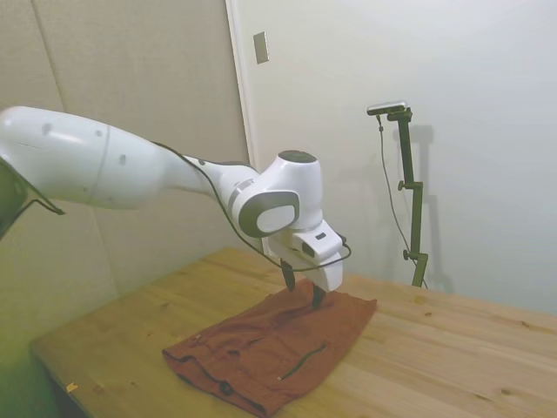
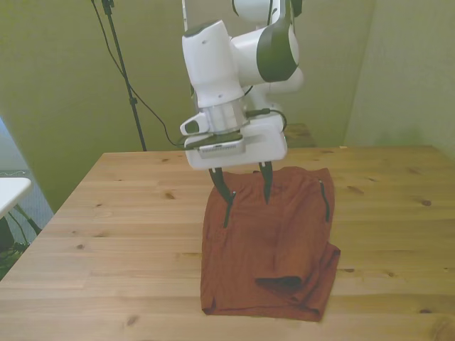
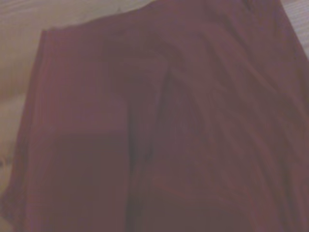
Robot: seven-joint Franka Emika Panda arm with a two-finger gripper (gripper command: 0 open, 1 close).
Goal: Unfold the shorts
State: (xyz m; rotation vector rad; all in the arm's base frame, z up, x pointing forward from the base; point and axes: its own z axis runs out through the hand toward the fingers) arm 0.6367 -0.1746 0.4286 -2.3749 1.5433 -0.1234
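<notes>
The shorts lie folded on the wooden table, near its middle, as a compact rust-red rectangle; one end reaches toward the table's far edge, while the other, where a dark opening shows at the fold, lies toward the near edge. A dark slit pocket runs along the side toward the front view's right. My gripper hangs just above the cloth's far end, fingers pointing down and spread moderately apart, holding nothing. I judge this stance suits pinching an upper layer, since the fold must be lifted and drawn aside. The wrist view shows only blurred red fabric with shallow creases and a strip of table.
</notes>
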